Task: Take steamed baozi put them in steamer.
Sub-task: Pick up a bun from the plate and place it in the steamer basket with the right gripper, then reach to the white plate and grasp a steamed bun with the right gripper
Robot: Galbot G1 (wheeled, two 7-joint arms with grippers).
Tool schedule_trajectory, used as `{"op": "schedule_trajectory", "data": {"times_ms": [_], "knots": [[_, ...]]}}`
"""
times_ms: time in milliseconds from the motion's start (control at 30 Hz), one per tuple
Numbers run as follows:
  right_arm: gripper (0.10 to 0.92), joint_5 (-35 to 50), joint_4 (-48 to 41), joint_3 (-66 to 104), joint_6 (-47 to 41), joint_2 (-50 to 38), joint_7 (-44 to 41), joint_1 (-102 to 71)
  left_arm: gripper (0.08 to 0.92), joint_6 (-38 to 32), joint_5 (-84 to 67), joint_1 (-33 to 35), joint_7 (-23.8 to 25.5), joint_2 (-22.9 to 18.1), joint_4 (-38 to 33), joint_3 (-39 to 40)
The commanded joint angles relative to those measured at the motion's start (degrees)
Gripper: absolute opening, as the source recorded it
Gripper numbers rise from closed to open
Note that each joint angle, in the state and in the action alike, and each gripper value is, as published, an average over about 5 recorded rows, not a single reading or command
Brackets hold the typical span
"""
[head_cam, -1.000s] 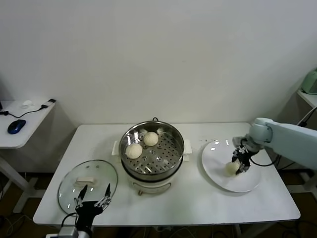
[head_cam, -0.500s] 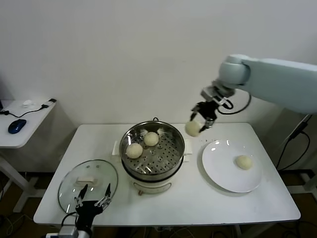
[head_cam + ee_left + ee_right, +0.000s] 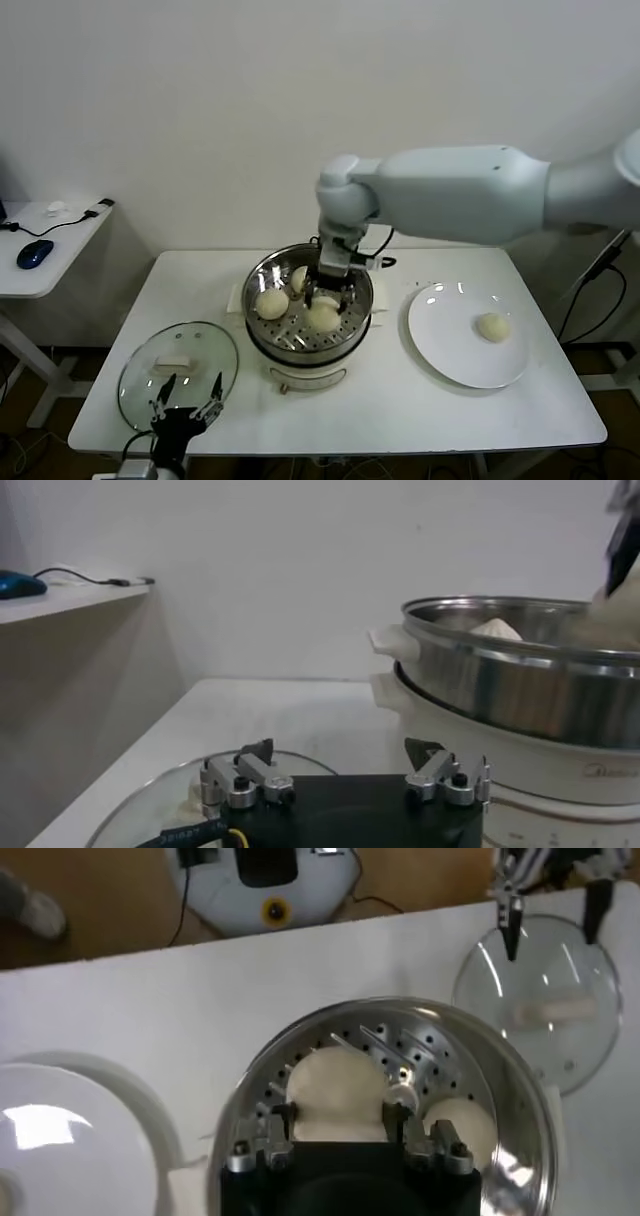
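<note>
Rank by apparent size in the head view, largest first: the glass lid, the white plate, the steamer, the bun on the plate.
1. Steamer and white plate: too alike to separate.
2. Glass lid: slightly smaller, though nearer the camera.
3. Bun on the plate: clearly smallest.

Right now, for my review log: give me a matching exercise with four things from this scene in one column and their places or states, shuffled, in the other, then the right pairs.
Things:
1. right claw
2. left claw
3. glass lid
4. lone baozi

Places or states:
A. on the white plate
B. flat on the table, left of the steamer
C. over the steamer tray, shut on a baozi
D. open, at the table's near edge over the lid

Pairs: 1-C, 2-D, 3-B, 4-A
</note>
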Motion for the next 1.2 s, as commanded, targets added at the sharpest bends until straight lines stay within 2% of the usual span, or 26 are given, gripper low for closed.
{"op": "schedule_trajectory", "data": {"times_ms": [33,267,533,700,767,867,1033,1200], "knots": [[0.594,-13.45,-6.21,1.6,3.67,5.84,5.26,-10.67,0.823,-0.08,0.01,-0.03,-0.04,-0.05,0.14,-0.02],[0.615,-9.76,-8.12,1.42,3.41,6.72,4.83,-11.18,0.823,-0.11,-0.16,-0.35,-0.15,-0.24,0.36,0.21],[0.792,1.26,-6.59,1.21,4.66,3.44,-0.49,-1.78,0.823,-0.25,-0.24,-0.27,-0.17,-0.17,0.28,0.12],[0.821,12.14,-8.5,-1.87,4.26,-3.48,-4.3,6.89,0.823,-0.23,-0.17,-0.23,-0.08,-0.11,-0.09,0.25],[0.822,18.09,-10.06,-5.54,1.2,-8.27,-5.41,10.15,0.823,-0.29,-0.15,-0.27,-0.11,-0.09,-0.14,0.35],[0.823,26.29,-11.64,-11.97,-8.16,-17.09,-8.4,15.16,0.823,-0.42,-0.17,-0.35,-0.14,0.0,-0.18,0.49],[0.823,24.76,-13.72,-20.87,-16.62,-29.86,-9.99,17.2,0.823,-0.47,-0.55,-0.65,-0.09,0.51,-0.43,0.56],[0.823,16.67,-16.25,-16.58,-20.65,-39.02,-7.08,4.68,0.823,-0.26,-0.89,-1.3,-0.02,0.63,-0.65,0.58]]}}
